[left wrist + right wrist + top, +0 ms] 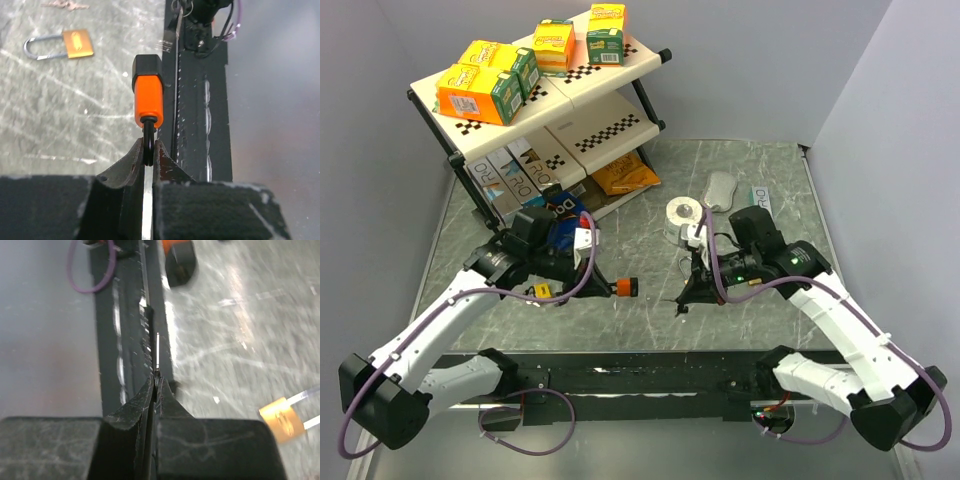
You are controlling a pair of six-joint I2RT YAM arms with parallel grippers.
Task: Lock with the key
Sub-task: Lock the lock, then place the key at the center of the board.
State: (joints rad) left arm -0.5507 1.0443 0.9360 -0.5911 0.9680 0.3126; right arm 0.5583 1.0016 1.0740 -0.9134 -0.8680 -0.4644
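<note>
Key (pixel 158 347), blade pointing outward, sits pinched between the closed fingers of the right gripper (pixel 156 380) just right of the orange padlock (pixel 625 287), which the left gripper (pixel 148 149) clamps by its black shackle (pixel 148 134), seemingly so its free end faces the key and the 2 can meet.

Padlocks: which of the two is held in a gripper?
The orange padlock with the black end: the left gripper is shut on its shackle. The brass padlock lies loose on the tabletop.

The gripper (pixel 156 382) pinches a thin key (pixel 158 347), brass padlock (pixel 282 420) nearby.
</note>
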